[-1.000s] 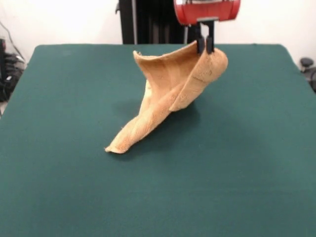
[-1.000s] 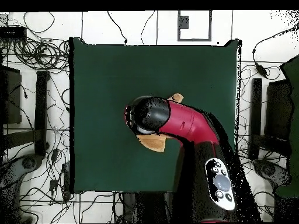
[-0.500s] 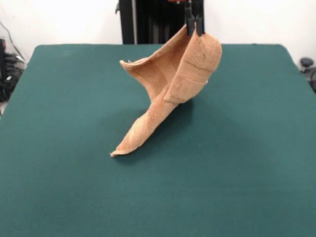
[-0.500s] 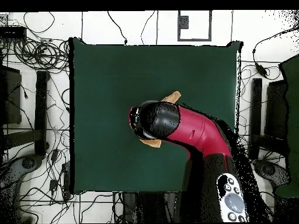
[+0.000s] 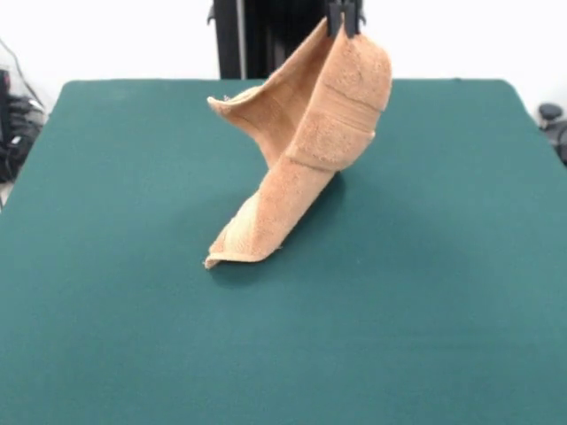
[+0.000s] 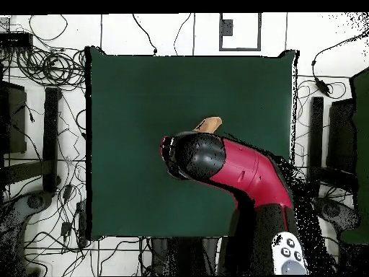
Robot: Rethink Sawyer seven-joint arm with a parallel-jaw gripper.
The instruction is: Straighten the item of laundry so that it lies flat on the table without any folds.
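1. No text, label, brand, number or sign can be read in either view.
2. The towel (image 5: 306,150) carries only a plain woven band, without lettering.
3. The tabletop (image 5: 425,292) bears no markings.

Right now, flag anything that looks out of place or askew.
Only the towel stands out: the claw pinches its top edge and holds it up, folded over and twisted, one corner trailing on the table. Nothing looks spilled or damaged.
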